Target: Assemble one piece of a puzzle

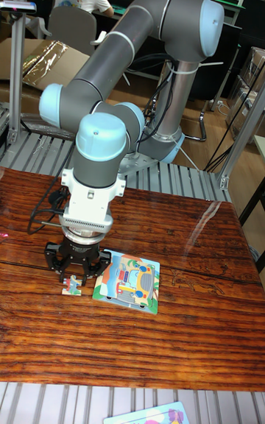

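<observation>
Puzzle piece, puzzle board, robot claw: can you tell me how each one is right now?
Loose puzzle piece: flat on the wooden table, just left of the board, not fitted in.
Puzzle board: flat on the table, colourful vehicle picture face up, partly hidden by the claw.
Gripper: pointing straight down right over the loose piece; whether it grips it cannot be told.

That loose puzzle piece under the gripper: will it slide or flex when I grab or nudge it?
The piece looks thin and flat, so probably light and fairly stiff, though it might bend under a hard squeeze. It lies flat on the glossy table, so a push would likely slide it rather than tip it. Its low edge gives the jaws of the gripper little to grip.
</observation>
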Tool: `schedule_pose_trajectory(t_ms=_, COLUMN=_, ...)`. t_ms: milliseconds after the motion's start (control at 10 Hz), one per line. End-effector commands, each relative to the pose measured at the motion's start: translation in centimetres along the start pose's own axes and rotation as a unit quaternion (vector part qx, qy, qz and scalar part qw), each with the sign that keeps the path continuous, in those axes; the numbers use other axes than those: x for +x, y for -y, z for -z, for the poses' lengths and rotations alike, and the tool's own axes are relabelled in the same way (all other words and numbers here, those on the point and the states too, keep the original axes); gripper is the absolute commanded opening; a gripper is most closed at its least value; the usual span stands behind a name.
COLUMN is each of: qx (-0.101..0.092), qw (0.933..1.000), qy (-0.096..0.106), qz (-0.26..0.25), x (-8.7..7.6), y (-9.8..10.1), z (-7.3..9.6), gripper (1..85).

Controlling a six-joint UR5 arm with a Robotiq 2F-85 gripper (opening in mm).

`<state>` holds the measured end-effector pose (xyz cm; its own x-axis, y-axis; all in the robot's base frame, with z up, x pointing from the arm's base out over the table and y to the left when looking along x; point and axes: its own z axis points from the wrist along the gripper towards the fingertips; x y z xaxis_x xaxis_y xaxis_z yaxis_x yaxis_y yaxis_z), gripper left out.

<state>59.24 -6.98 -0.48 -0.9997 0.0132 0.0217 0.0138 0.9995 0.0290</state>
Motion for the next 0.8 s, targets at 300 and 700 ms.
schedule_pose_trajectory(t_ms=300, qx=-0.004, qw=0.9999, qy=0.001, qz=-0.012, x=-0.15, y=0.04, z=0.11, gripper=37.0)
schedule_pose_trajectory(t_ms=700, qx=-0.009, qw=0.9997, qy=-0.011, qz=-0.020, x=0.65, y=-0.39, z=0.75, gripper=25.7)
